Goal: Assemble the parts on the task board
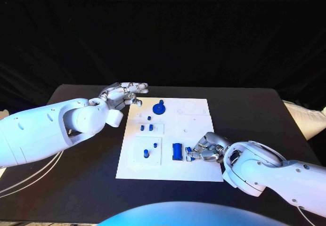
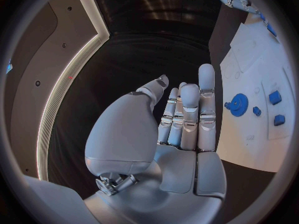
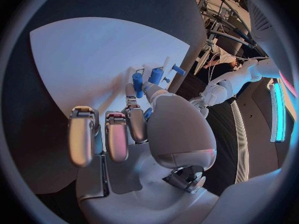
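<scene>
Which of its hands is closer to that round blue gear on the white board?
Left. The left hand hovers just off the board's far-left corner, beside the gear. The right hand is at the board's near-right side.

Black table (image 1: 81,188) filled the lower half of head view, matte top, far edge running straight across. Behind it hung a black curtain (image 1: 204,42), w/ soft vertical folds, taking up the whole upper half. White cables (image 1: 24,181) trailed over the table's near-left corner. At right edge of head view sat sth pale & cushion-like (image 1: 309,120), just beside the table; couldn't tell what. Left wrist view showed a grey panel (image 2: 56,45) w/ a lit strip (image 2: 69,79) curving along it. Right wrist view had metal stands (image 3: 215,15) & a cyan light strip (image 3: 278,112).
</scene>
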